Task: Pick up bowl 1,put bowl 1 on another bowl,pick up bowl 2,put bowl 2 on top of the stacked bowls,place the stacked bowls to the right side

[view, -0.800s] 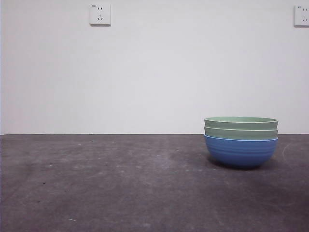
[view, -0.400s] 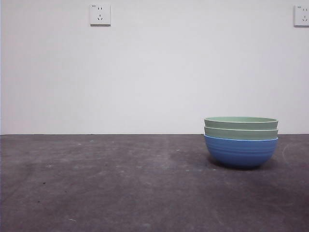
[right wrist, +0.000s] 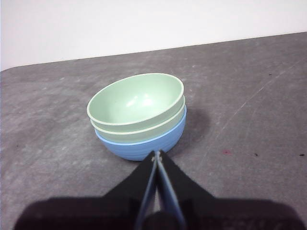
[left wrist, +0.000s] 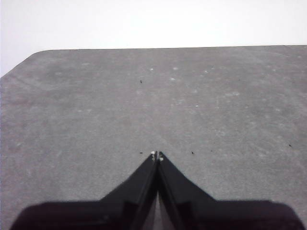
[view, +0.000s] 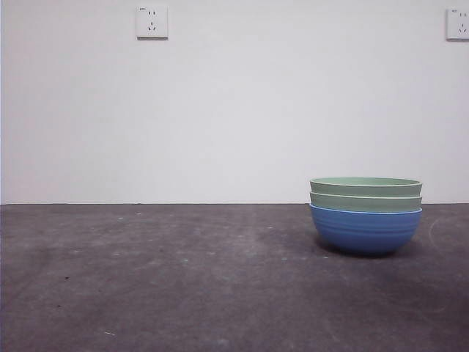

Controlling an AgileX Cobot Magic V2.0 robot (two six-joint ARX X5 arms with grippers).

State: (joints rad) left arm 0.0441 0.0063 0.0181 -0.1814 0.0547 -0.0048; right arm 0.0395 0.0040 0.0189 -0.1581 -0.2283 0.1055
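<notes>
The stacked bowls stand on the right part of the table: a blue ribbed bowl (view: 365, 231) at the bottom with two pale green bowls (view: 365, 193) nested in it. The right wrist view looks down on the same stack, the top green bowl (right wrist: 135, 101) over the blue one (right wrist: 144, 146). My right gripper (right wrist: 157, 154) is shut and empty, its tips well short of the bowls, above the table. My left gripper (left wrist: 156, 155) is shut over bare table, with no bowl in its view. Neither arm shows in the front view.
The dark grey table (view: 183, 279) runs to a white wall with two sockets (view: 152, 22) high up. A rounded table corner (left wrist: 29, 60) shows in the left wrist view.
</notes>
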